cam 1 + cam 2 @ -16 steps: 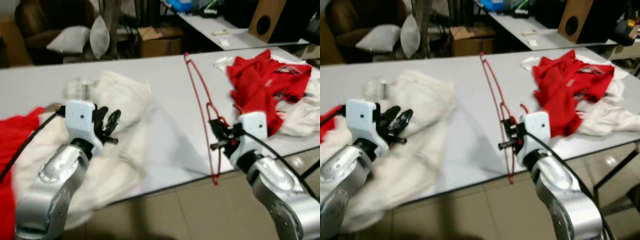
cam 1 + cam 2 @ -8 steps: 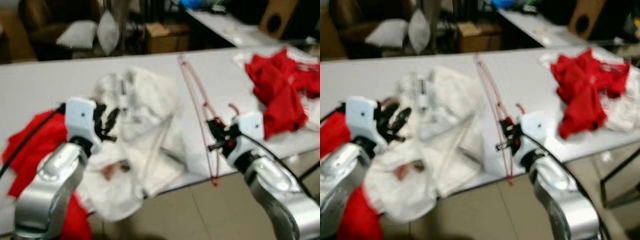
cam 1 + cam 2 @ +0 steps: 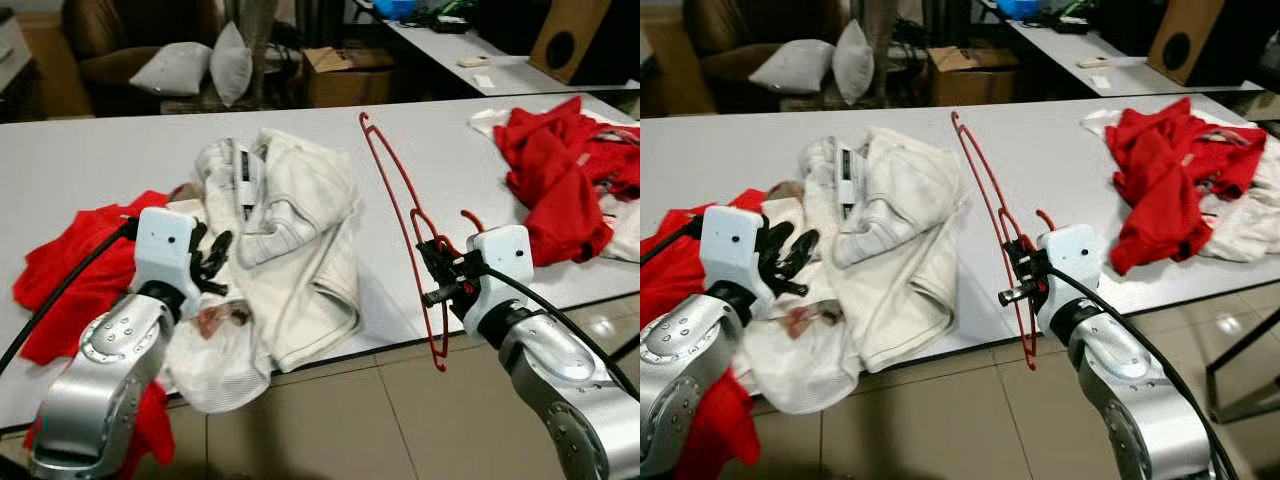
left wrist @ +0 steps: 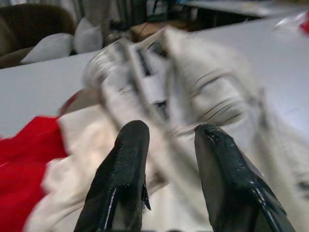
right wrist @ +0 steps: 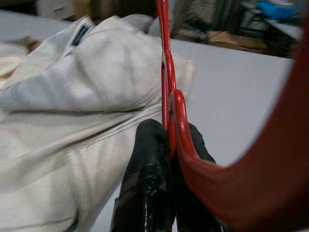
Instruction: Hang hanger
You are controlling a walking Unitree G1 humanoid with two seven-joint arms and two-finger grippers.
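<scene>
Although the white garment [image 3: 285, 225] carries a dark strip label near its collar, its writing is too small to read. The right gripper [image 3: 437, 268] is clamped shut on the red hanger [image 3: 400, 215], pinching the wire near its lower half above the white table [image 3: 90, 150]. The hanger stands on edge, its long axis running from about five o'clock at the low end off the table edge to about eleven o'clock, where the far tip rises over the tabletop; a small red hook curls beside the gripper. At nine o'clock from the hanger, the left gripper [image 4: 166, 145] hovers over the white garment, fingers [image 4: 126, 159] parted and holding nothing. A red garment [image 3: 75, 265] lies under its arm, and a red pile [image 3: 555, 170] sits at two o'clock.
</scene>
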